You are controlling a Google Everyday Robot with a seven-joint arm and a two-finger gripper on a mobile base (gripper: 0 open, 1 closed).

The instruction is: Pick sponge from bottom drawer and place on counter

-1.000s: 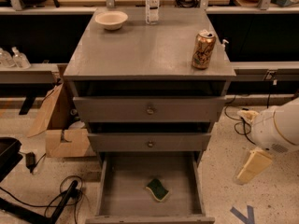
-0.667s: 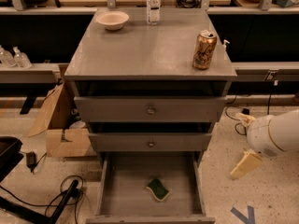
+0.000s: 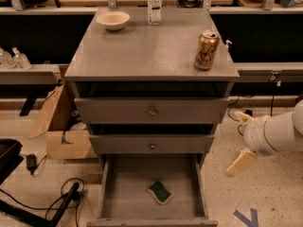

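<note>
The sponge (image 3: 160,192), dark green face up on a pale yellow body, lies flat on the floor of the pulled-out bottom drawer (image 3: 113,188), right of its middle. The counter (image 3: 147,46) is the grey top of the cabinet. My gripper (image 3: 242,140) is at the right of the cabinet, level with the lower drawer fronts, to the right of and above the sponge. Its two cream fingers (image 3: 241,162) stand apart, open and empty. The white arm runs off the right edge.
On the counter stand a gold drink can (image 3: 207,50) at the right front, a white bowl (image 3: 113,20) at the back left and a clear bottle (image 3: 154,4) at the back. Two shut drawers with knobs sit above the open one. A cardboard box (image 3: 61,126) and cables lie on the floor at left.
My gripper and arm have moved a little to the left, closer to the cabinet's right side, and slightly down. The sponge and the drawer have not moved.
</note>
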